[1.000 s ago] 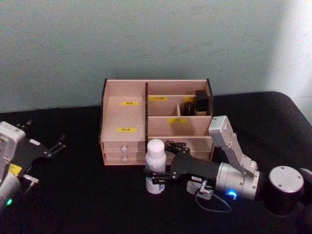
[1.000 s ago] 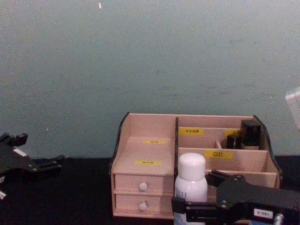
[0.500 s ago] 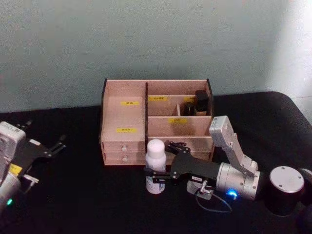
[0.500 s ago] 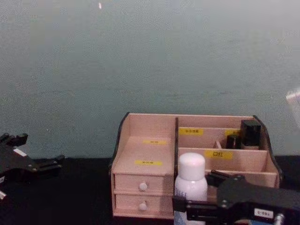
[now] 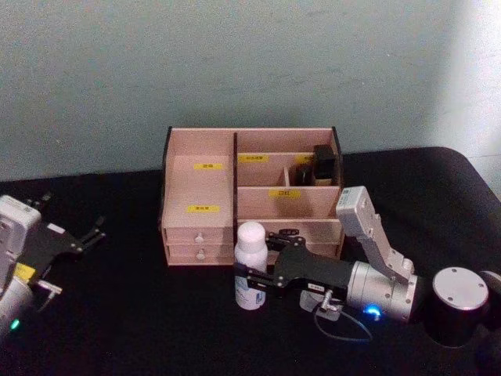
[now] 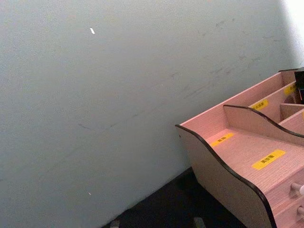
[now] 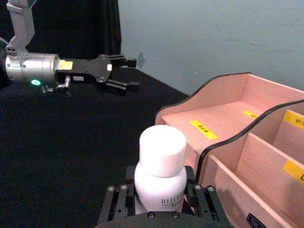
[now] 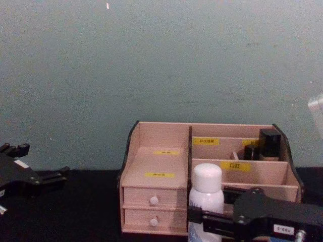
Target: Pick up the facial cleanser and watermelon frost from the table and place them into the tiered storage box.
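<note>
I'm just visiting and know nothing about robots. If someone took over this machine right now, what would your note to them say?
Right gripper: shut on the facial cleanser, which stands upright just in front of the right-hand section of the tiered storage box.
Left gripper: open, holding nothing, parked low over the black table on the left.
Done: cleanser grasped.
Left: put the cleanser in the box, then do the same with the watermelon frost.

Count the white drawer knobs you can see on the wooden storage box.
2: an upper knob and a lower knob, stacked on the storage box left front. The right gripper and facial cleanser cover the right front, so more may be hidden.
</note>
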`<action>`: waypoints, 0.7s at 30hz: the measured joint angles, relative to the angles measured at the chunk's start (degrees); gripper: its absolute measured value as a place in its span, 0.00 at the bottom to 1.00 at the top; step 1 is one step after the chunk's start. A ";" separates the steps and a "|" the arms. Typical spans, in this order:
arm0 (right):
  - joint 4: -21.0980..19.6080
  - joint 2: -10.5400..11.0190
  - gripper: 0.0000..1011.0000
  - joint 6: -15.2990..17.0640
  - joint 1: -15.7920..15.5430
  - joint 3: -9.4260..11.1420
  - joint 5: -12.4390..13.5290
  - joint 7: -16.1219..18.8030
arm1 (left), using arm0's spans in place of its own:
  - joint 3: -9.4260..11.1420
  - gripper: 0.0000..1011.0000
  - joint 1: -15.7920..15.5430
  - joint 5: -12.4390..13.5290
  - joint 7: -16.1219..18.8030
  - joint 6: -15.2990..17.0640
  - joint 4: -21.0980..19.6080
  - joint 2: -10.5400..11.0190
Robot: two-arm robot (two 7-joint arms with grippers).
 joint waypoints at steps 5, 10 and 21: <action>0.00 0.00 0.58 -0.01 0.00 0.00 0.00 0.00 | 0.00 0.99 0.00 0.00 0.00 0.00 0.00 0.00; 0.00 0.00 0.58 -0.02 0.00 0.00 0.01 0.00 | 0.00 0.99 0.00 0.00 0.00 0.00 0.00 0.00; -1.33 1.17 0.58 -0.56 0.07 -0.42 1.23 3.05 | 0.00 0.99 0.00 0.00 0.00 0.00 0.00 0.00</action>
